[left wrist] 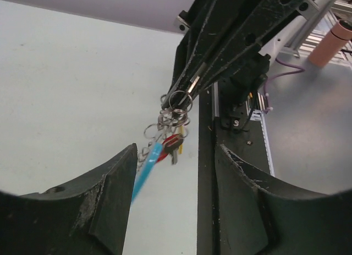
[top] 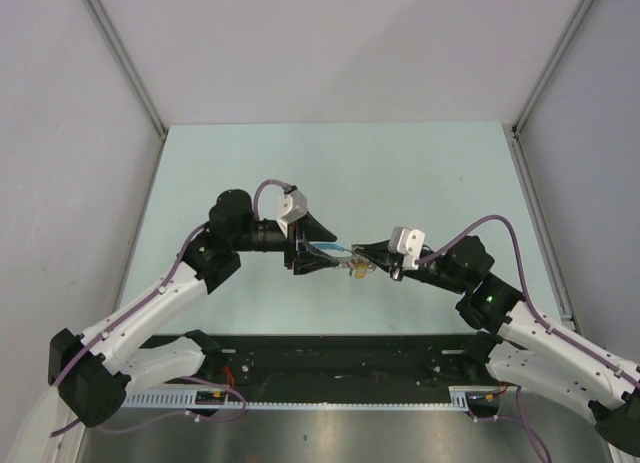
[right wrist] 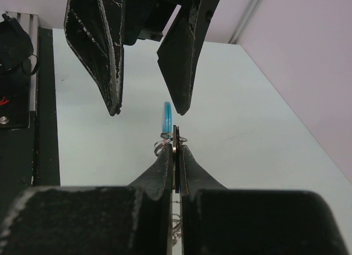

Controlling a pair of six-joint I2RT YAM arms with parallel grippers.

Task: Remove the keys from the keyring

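Both grippers meet above the middle of the table. My right gripper (top: 356, 254) is shut on the keyring (left wrist: 180, 99), a thin wire ring seen edge-on between its tips (right wrist: 176, 140). Several linked rings hang below it. Under them dangle the keys (left wrist: 174, 147), one with a red head; in the top view the keys (top: 357, 271) hang just below the right fingertips. The blue strap (left wrist: 147, 171) runs from the rings toward my left gripper (left wrist: 176, 156), close along its left finger (left wrist: 113, 194). The left gripper (top: 301, 255) is open, with the strap (right wrist: 167, 112) between its tips and not pinched.
The pale green table (top: 330, 163) ends in grey walls behind and at both sides. A black base plate (top: 330, 351) with cable rails lies at the near edge below the grippers. A pink cylinder (left wrist: 333, 43) stands off the table, beyond the rail.
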